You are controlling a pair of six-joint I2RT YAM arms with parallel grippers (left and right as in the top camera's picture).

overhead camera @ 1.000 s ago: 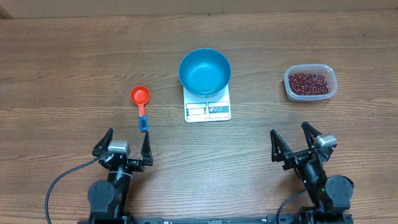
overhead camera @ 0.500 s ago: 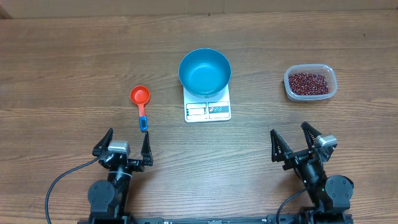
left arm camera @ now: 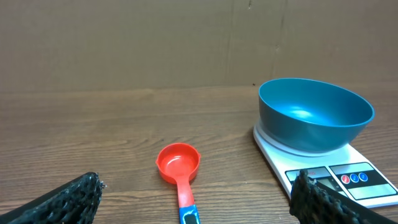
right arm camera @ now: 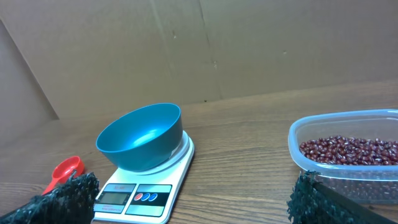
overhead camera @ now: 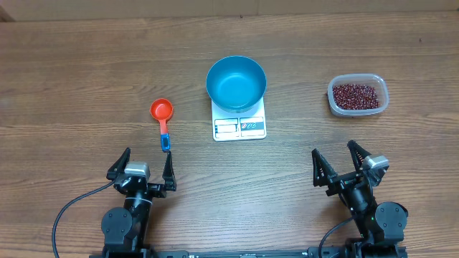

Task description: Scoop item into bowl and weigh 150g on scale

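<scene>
Item: small dark red beans (overhead camera: 356, 94), a loose heap in a clear plastic container (overhead camera: 330, 99) at the right of the desk (overhead camera: 86, 64), well apart from the scale (overhead camera: 239, 127). Handling, as judged: each bean is light, hard and smooth. The mass flows and rolls, cannot be pinched, and spills if tipped fast, so it is to be lifted by scoop only. Scoop (overhead camera: 162, 111): red cup with a blue handle, lying flat to the left of the scale, its handle end toward the left gripper (overhead camera: 148, 153). It looks like light, rigid plastic. The place to take hold is the blue handle, across its narrow sides, with the cup kept level. The handle lies low on the desk, so the fingers must come right down. Container: thin-walled, probably light and apt to slide under a push, and it may need steadying at the rim. Bowl (overhead camera: 236, 82): deep, bright blue, smooth-sided and empty, standing on the scale. It needs no grasp. Left gripper: jaws spread wide, holding nothing, just short of the handle end. Right gripper (overhead camera: 333, 148): jaws spread wide, holding nothing, nearer the front of the desk than the container.
</scene>
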